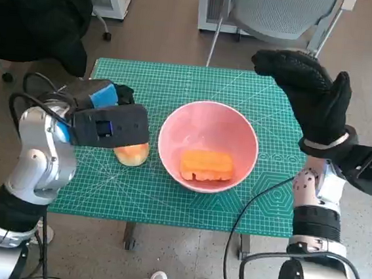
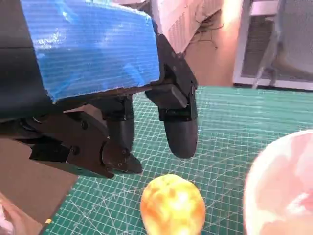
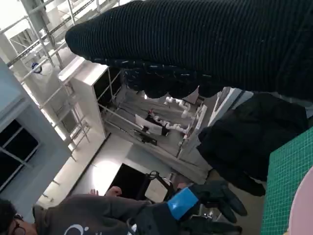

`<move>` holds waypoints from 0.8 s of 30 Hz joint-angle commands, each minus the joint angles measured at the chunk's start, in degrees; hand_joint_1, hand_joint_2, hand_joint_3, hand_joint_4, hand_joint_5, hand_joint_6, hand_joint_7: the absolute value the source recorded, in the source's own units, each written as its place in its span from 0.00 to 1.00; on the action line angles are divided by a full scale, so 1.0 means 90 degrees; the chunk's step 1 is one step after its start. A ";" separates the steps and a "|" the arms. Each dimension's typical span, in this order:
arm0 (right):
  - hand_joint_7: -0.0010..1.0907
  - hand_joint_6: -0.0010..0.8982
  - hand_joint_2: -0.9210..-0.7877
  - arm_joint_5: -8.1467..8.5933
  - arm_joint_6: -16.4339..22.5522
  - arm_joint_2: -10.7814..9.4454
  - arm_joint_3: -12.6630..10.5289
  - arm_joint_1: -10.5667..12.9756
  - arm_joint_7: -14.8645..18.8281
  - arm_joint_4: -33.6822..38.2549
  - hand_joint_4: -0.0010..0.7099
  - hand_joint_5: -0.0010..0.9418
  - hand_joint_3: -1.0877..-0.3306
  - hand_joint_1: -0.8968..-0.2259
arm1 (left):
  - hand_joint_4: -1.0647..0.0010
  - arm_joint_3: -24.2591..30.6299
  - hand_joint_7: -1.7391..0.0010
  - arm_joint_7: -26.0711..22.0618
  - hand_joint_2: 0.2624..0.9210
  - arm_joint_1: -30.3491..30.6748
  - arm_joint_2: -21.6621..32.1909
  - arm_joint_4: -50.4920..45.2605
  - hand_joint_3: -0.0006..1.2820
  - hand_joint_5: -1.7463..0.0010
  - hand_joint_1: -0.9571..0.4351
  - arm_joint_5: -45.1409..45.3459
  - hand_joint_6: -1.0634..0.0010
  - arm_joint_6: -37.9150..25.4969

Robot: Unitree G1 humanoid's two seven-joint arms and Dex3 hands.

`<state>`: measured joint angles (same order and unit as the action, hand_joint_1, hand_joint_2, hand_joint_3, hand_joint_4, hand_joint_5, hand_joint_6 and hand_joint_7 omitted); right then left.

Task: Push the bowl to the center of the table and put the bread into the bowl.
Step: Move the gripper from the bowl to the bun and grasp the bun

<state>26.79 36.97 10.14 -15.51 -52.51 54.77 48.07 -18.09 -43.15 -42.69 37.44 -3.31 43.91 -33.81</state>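
The pink bowl point(image 1: 208, 145) sits near the middle of the green cutting mat point(image 1: 269, 95), with an orange slab of bread point(image 1: 206, 166) already lying inside it. A second, rounder bun point(image 1: 132, 153) rests on the mat just beside the bowl, under the left hand point(image 1: 108, 124), whose fingers point(image 2: 179, 128) hang apart above it, holding nothing. To finish well, that hand should move down and toward the near edge, straddle the bun, close gently, then lift clear of the rim. The right hand point(image 1: 307, 90) is raised, spread and empty. The left wrist view shows the gap between fingers and bun; the right wrist view shows a person point(image 3: 73, 218), probably seated.
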 commanded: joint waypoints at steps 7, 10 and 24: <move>0.00 0.36 0.00 0.0003 -0.0059 0.0037 -0.0006 0.0056 0.0071 0.0006 0.37 0.00 0.31 0.26 | 0.78 0.0051 0.82 -0.0668 0.76 0.0146 0.0083 -0.0425 0.07 0.70 0.64 -0.0154 0.70 -0.0249; 0.00 0.36 0.00 -0.0008 -0.0041 0.0028 -0.0003 0.0060 0.0050 -0.0006 0.37 0.00 0.31 0.27 | 0.93 0.0045 0.94 -0.0762 0.66 0.0292 0.0124 -0.0537 0.03 0.90 0.46 -0.0215 0.82 -0.0117; 0.00 0.36 0.00 -0.0019 -0.0058 -0.0004 -0.0001 0.0029 0.0035 0.0086 0.37 0.00 0.31 0.27 | 1.00 -0.0153 0.99 -0.0226 0.63 0.0764 0.0024 -0.0528 0.01 1.00 0.28 0.0145 0.88 0.0277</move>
<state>26.80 36.92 10.21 -15.57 -52.66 54.77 48.04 -19.05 -46.17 -36.43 37.73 -7.59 44.37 -31.76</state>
